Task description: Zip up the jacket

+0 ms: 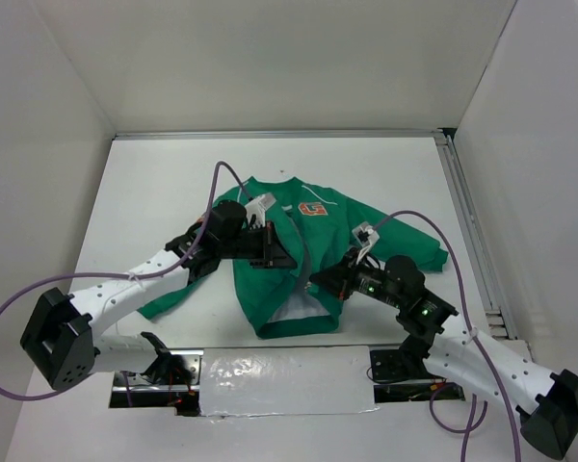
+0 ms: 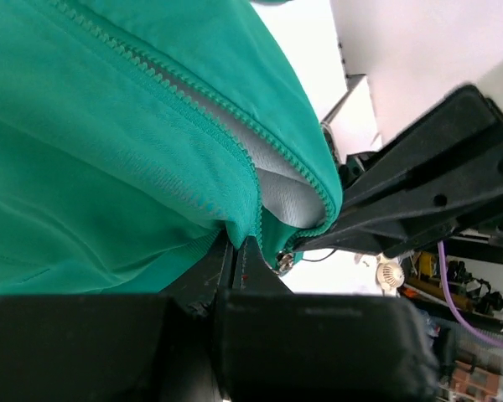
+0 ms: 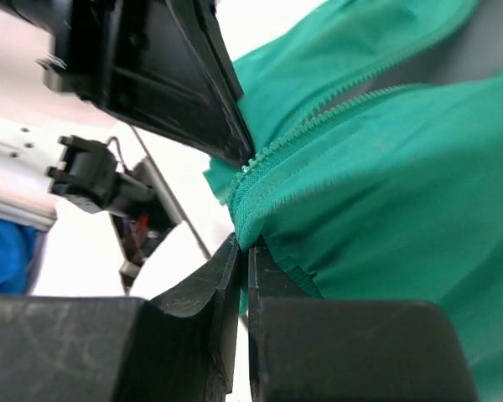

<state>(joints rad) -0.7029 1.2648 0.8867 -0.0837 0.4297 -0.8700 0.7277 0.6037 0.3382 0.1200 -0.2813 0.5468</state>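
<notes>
1. Running along the near edge of the table (image 1: 154, 183), a strip of silver tape (image 1: 279, 380) lies between the two arm bases.
2. Just beyond it, the right gripper (image 3: 245, 249) has its fingers pressed almost together (only a sliver of gap), pinching a corner of the jacket (image 3: 402, 167) at the green hem, beside the foot of the zipper (image 3: 318, 126).
3. Close by, the left gripper (image 2: 239, 251) is closed just as tightly on the hem edge, and a small metal piece (image 2: 283, 264) glints beside its tips.
4. Above both grips the zipper teeth part, baring the white lining (image 2: 277, 184).
5. Seen from above, the jacket lies front-up in the middle of the table, with the two grippers meeting at its lower front.
6. Farther back, the orange "G" patch (image 1: 313, 209) sits on the chest near the collar.
</notes>
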